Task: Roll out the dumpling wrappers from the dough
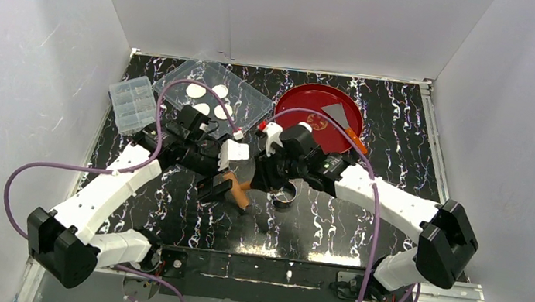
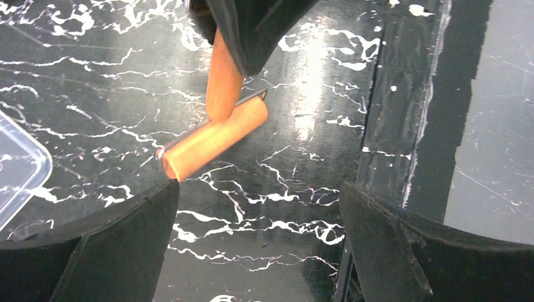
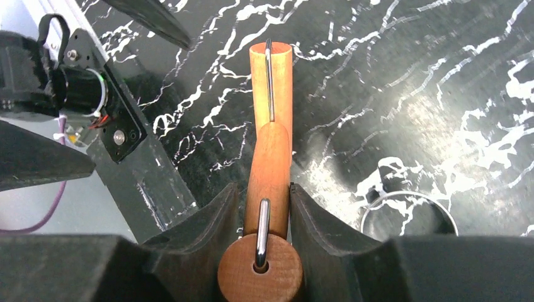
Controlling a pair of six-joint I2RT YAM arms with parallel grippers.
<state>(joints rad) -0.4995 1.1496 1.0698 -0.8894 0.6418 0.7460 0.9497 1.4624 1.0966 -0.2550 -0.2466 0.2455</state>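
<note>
A black, white-veined marbled surface [image 1: 363, 234] seen from above, with two white robot arms reaching in towards its middle. The right claw [image 3: 264, 189] is clenched on the handle of an orange-brown wooden roller [image 3: 269, 151]. The roller's short cylindrical barrel lies on the surface ahead of the fingers, joined to the handle by a metal wire. The left claw [image 2: 258, 192] hovers just beside the roller with its dark fingers spread wide and nothing between them. A small metal ring [image 1: 285, 202] stands on the surface just to the right of the roller, apart from it.

Four dumpling wrappers [image 1: 196, 91], thin white round discs, lie inside a shallow clear plastic tray [image 1: 252, 98] at the far left of the surface, well apart from both claws. A small clear compartment box [image 1: 132, 104] sits just to the left of that tray. A round red plate [image 1: 306, 101] at the far centre holds a grey scraper [image 1: 339, 114].
</note>
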